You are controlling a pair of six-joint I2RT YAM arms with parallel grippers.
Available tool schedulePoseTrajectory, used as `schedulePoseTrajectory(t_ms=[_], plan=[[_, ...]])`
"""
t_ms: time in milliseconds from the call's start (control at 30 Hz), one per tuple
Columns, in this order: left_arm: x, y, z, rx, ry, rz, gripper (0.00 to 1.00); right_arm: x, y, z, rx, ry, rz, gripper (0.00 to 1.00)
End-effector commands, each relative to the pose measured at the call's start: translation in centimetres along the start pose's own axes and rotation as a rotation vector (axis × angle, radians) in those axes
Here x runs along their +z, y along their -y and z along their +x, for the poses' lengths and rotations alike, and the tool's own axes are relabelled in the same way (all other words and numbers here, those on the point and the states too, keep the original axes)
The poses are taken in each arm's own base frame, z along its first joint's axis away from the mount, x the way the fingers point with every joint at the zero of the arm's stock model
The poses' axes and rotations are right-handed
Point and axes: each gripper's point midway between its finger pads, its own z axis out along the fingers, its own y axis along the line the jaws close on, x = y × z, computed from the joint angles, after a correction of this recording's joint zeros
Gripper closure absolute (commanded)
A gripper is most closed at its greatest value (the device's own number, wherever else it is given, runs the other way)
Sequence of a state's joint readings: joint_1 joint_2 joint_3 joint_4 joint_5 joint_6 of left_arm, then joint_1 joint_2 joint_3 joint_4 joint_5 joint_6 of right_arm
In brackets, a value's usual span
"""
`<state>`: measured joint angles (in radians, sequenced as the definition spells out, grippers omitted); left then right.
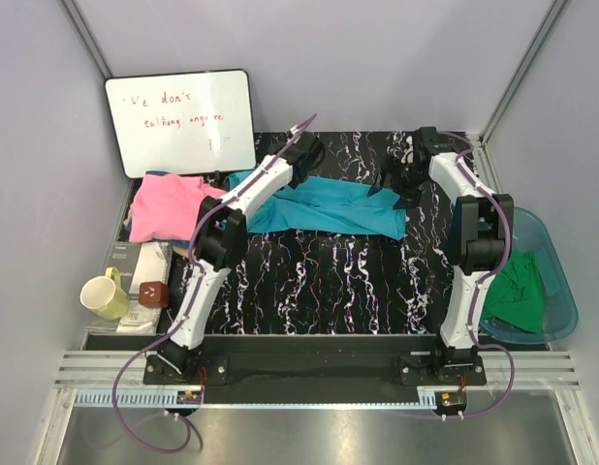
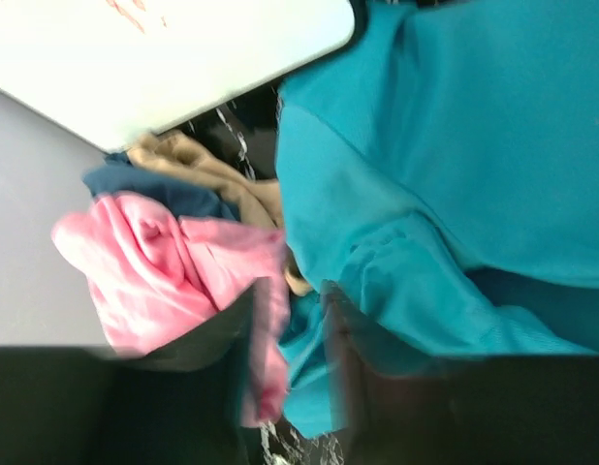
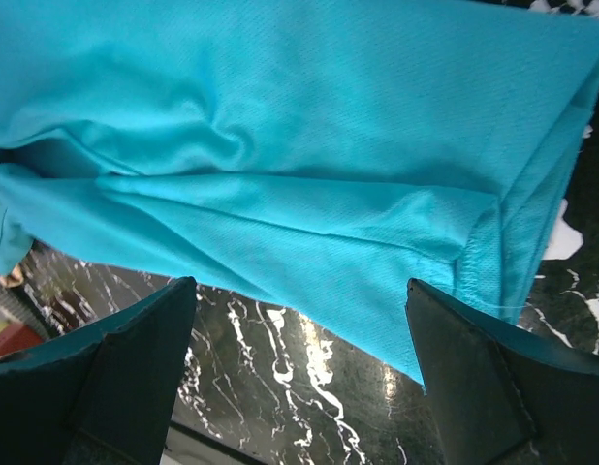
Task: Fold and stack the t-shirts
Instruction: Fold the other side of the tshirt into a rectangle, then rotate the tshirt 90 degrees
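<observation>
Teal-blue t-shirt (image 1: pixel 329 208) lying long and a bit crumpled across the far part of the black, white-streaked tabletop (image 1: pixel 319 281). Whiteboard (image 1: pixel 178 121) with red writing propped at the far left corner. See-through blue tub (image 1: pixel 563 291) at the right side, with a green t-shirt (image 1: pixel 520 291) inside. Pink t-shirt (image 1: pixel 169 208) folded on a stack at the left, just beside the teal-blue one. Tan t-shirt (image 2: pixel 198 160) peeking out below the whiteboard, touching the pink one. Right pincer (image 3: pixel 299 286) just above the teal-blue shirt's right end, fingers far apart, holding nothing. Left pincer (image 2: pixel 290 291) over that shirt's left end, fingers only a little apart; any cloth caught between them, cannot tell. Yellow mug (image 1: pixel 106 294) at the near left.
</observation>
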<state>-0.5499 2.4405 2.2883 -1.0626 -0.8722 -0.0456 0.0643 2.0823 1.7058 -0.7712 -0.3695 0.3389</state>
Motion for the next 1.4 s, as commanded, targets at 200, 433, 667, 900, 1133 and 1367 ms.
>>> schedulePoseTrajectory(t_ms=[200, 433, 667, 900, 1133, 1367], plan=[[-2.1, -4.2, -3.2, -0.183, 0.111, 0.007, 0.01, -0.9, -2.6, -0.1, -0.07, -0.001, -0.098, 0.04], [-7.9, -5.6, -2.6, -0.291, 0.17, 0.243, 0.01, 2.0, -4.2, -2.8, -0.221, 0.029, 0.009, 0.39], [-9.9, 0.5, 1.5, -0.304, 0.041, 0.568, 0.01, 5.1, -4.4, -6.7, -0.266, 0.07, 0.179, 1.0], [-11.0, 5.2, 2.8, -0.34, -0.095, 0.778, 0.01, 6.9, -1.4, -5.7, -0.256, 0.019, 0.293, 1.0], [-10.9, 7.0, 2.7, -0.434, -0.21, 0.901, 0.01, 7.4, 1.8, -3.6, -0.274, -0.061, 0.417, 1.0], [-9.5, 6.7, 4.0, -0.486, -0.298, 0.89, 0.01, 5.3, 6.4, 0.9, -0.281, -0.228, 0.6, 1.0]])
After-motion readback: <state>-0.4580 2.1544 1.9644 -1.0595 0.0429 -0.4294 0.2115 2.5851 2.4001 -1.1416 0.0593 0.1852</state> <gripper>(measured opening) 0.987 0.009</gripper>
